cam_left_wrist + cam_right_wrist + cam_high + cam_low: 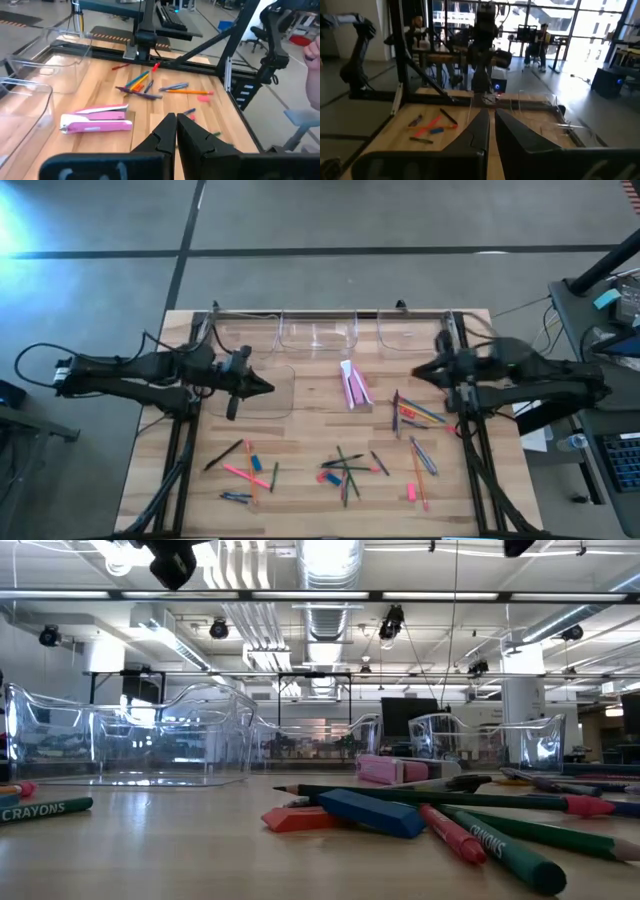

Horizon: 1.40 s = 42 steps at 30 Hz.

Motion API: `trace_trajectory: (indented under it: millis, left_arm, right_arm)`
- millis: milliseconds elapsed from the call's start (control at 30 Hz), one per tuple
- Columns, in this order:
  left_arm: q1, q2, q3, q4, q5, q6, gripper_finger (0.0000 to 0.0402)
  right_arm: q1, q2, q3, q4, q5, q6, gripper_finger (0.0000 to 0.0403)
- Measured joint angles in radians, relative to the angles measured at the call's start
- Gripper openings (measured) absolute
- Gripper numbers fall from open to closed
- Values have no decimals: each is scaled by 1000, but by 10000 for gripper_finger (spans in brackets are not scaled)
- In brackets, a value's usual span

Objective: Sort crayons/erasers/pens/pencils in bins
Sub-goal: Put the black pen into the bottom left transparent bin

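Bright ceiling lights point(320, 560) glare; wrist views slightly soft.

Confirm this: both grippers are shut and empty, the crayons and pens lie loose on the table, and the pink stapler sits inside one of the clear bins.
Wrong on one point. The pink stapler lies on the bare table, outside the clear bins, as the high view shows. The rest stands.

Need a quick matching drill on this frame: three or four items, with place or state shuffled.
Items:
1. left claw
2. right claw
3. pink stapler
4. blue eraser

Descriptions:
A. lies mid-table, between both arms
B. shut, over the left clear bin
C. rests on a red eraser, nearest the low camera
D. shut, hovering right of the stapler

Pairs: 1-B, 2-D, 3-A, 4-C
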Motion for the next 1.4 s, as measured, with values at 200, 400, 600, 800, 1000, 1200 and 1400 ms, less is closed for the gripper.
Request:
trace_trajectory:
  millis: [200,400,600,800,1000,1200,1400]
  left_arm:
    - [-2,-30,57,-230,1,-77,0]
    - [-23,-32,68,-501,14,-194,0]
    - [-87,10,65,-671,59,-343,0]
    - [-182,77,133,-783,86,-447,0]
    - [-334,164,264,-927,30,-594,0]
    - [-560,248,269,-947,-13,-826,0]
    - [-762,332,239,-926,-90,-999,0]
  right_arm:
    - [0,152,-10,115,2,-12,22]
    - [0,287,-5,246,8,71,22]
    - [0,434,-5,399,8,251,22]
    - [0,532,14,387,8,206,22]
    - [3,515,21,382,7,192,22]
    - [43,440,8,345,4,161,22]
    - [84,404,1,344,7,155,22]
